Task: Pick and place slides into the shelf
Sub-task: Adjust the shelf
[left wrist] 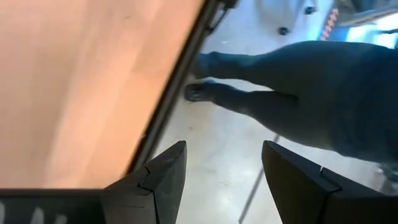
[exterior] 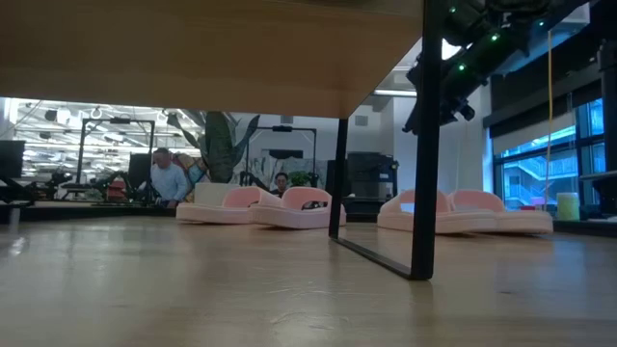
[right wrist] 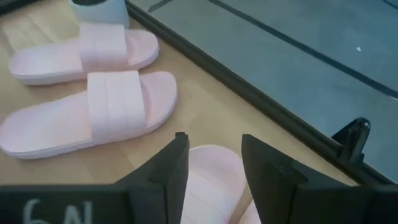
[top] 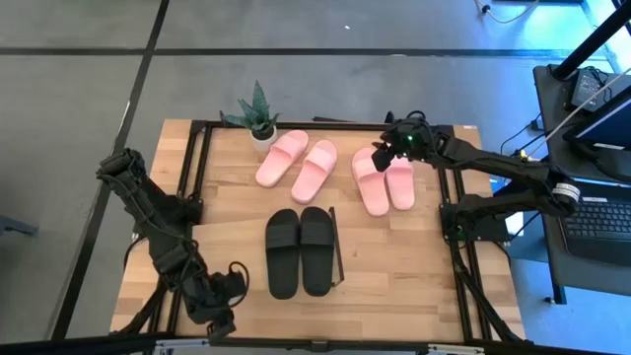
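Note:
Two pale pink pairs of slides lie on their soles at the table's far side, one at the middle point(top: 296, 160) point(right wrist: 93, 93) and one to the right point(top: 385, 179) point(exterior: 463, 212). The black pair point(top: 301, 251) lies just left of the shelf's thin black end frame point(top: 335, 247) point(exterior: 424, 193). The shelf's light-wood board point(exterior: 193, 58) fills the top of the low view. My right gripper point(top: 396, 146) point(right wrist: 212, 140) is open and hangs above the far end of a slide of the right pink pair point(right wrist: 211, 180), clear of it. My left gripper point(top: 222, 314) point(left wrist: 224, 180) moves, part open, over the near edge, left of the middle.
A small potted plant point(top: 258, 118) stands at the far edge, beside the middle pink pair. A black frame point(top: 197, 177) runs around the tabletop. A desk with a laptop point(top: 592, 118) stands right of the table. People show in the room behind point(exterior: 169, 178).

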Tool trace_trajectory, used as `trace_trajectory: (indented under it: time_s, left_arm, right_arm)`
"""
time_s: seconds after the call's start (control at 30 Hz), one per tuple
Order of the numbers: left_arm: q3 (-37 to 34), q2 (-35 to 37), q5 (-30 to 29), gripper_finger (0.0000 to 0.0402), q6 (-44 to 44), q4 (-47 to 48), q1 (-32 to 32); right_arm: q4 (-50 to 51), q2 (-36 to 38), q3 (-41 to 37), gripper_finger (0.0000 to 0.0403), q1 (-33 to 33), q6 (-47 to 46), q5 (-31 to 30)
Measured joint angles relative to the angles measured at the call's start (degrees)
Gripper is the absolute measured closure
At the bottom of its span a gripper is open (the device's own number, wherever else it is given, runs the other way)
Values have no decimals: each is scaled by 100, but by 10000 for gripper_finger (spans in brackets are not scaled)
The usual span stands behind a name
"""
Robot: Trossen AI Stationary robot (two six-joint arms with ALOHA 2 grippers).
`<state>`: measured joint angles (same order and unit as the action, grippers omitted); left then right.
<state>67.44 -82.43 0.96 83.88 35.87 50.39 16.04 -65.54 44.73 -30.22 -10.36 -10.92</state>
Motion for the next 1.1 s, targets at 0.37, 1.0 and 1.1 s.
trace_trajectory:
  time_s: [0.37,1.0,1.1]
  left_arm:
    - [0,0,-106,201,170,898,-159]
    - [11,8,-147,201,155,1491,-606]
    - [11,7,-48,201,151,1451,-619]
  right_arm:
    - [-3,-170,-2,253,0,120,-20]
    - [-3,-166,-2,253,0,504,-17]
    - [-4,-166,-2,253,0,506,-17]
